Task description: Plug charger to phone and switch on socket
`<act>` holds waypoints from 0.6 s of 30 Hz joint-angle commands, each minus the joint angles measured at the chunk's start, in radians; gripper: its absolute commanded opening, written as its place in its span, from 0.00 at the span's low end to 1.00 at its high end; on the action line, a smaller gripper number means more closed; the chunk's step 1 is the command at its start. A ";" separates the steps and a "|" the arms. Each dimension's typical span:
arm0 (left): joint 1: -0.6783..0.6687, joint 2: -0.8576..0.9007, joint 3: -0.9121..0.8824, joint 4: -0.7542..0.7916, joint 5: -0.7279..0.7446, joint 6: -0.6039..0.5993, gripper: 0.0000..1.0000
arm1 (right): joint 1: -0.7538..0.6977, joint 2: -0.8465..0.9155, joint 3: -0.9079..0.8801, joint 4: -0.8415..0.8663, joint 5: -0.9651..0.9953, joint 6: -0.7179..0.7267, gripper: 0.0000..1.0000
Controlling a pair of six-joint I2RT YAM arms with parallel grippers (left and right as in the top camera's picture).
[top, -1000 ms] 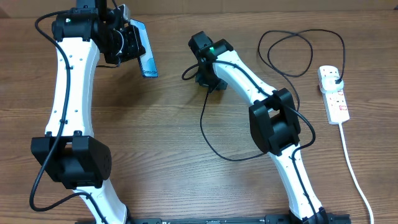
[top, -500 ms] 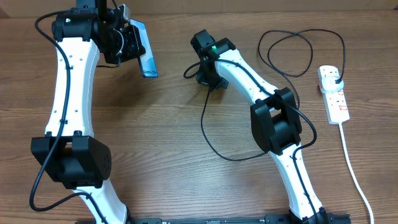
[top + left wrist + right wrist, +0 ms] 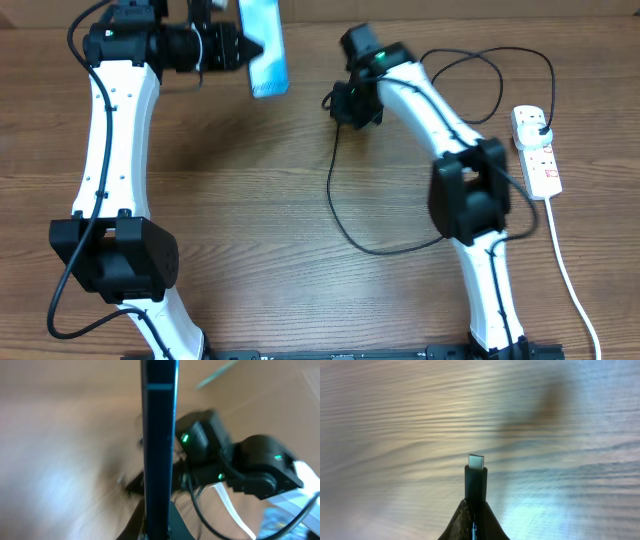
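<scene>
The wooden tabletop [image 3: 250, 230] lies bare across its middle and front, which gives a broad open stretch between the two arms. The left arm [image 3: 105, 130] rises along the left side and reaches to the far edge. There the left jaws are closed on the left long edge of the phone [image 3: 264, 45], holding it off the wood with its pale blue screen toward the overhead camera, though it is blurred. In the left wrist view the phone [image 3: 159, 435] shows edge-on as a dark upright bar, with the head of the right arm [image 3: 235, 467] beyond it. The right arm [image 3: 440, 120] slants from the front up toward the far middle and ends well apart from the phone, with bare wood between them. The socket [image 3: 537, 152] lies lengthwise near the right edge, and its white cord [image 3: 570, 280] runs to the front edge. The charger [image 3: 335, 200] trails from the right jaws down over the open middle, bends under the right arm, and loops near the far right corner to its black plug [image 3: 541, 127], which is seated in the far end of the socket. The right jaws are clamped on the cable's tip, and the connector [image 3: 476, 461] stands clear above them over empty wood.
</scene>
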 commanded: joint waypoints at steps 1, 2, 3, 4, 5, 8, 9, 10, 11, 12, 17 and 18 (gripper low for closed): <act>0.047 -0.012 0.013 0.219 0.427 -0.142 0.04 | -0.023 -0.256 0.048 -0.031 -0.229 -0.200 0.04; 0.051 -0.012 0.013 0.270 0.428 -0.203 0.04 | -0.023 -0.279 0.048 -0.043 -0.228 -0.211 0.04; 0.057 -0.012 0.013 0.377 0.427 -0.342 0.04 | -0.020 -0.322 0.048 -0.068 -0.228 -0.239 0.04; 0.058 -0.012 0.013 0.457 0.427 -0.435 0.04 | -0.012 -0.357 0.048 -0.087 -0.228 -0.258 0.04; 0.058 -0.012 0.013 0.493 0.427 -0.472 0.04 | -0.007 -0.372 0.048 -0.095 -0.228 -0.262 0.04; 0.056 -0.012 0.013 0.716 0.428 -0.680 0.04 | 0.024 -0.449 0.048 -0.130 -0.228 -0.283 0.04; 0.055 -0.012 0.013 0.763 0.432 -0.726 0.04 | 0.037 -0.465 0.048 -0.134 -0.227 -0.286 0.04; 0.055 -0.012 0.013 0.798 0.441 -0.753 0.04 | 0.048 -0.477 0.048 -0.135 -0.227 -0.286 0.04; 0.053 -0.012 0.013 0.834 0.456 -0.775 0.04 | 0.059 -0.486 0.048 -0.135 -0.221 -0.286 0.04; 0.049 -0.012 0.013 0.865 0.481 -0.789 0.04 | 0.080 -0.500 0.048 -0.135 -0.195 -0.285 0.04; 0.020 -0.012 0.013 0.866 0.561 -0.786 0.04 | 0.152 -0.526 0.048 -0.131 0.004 -0.233 0.04; 0.011 -0.012 0.013 0.866 0.575 -0.780 0.04 | 0.165 -0.527 0.048 -0.131 0.042 -0.225 0.04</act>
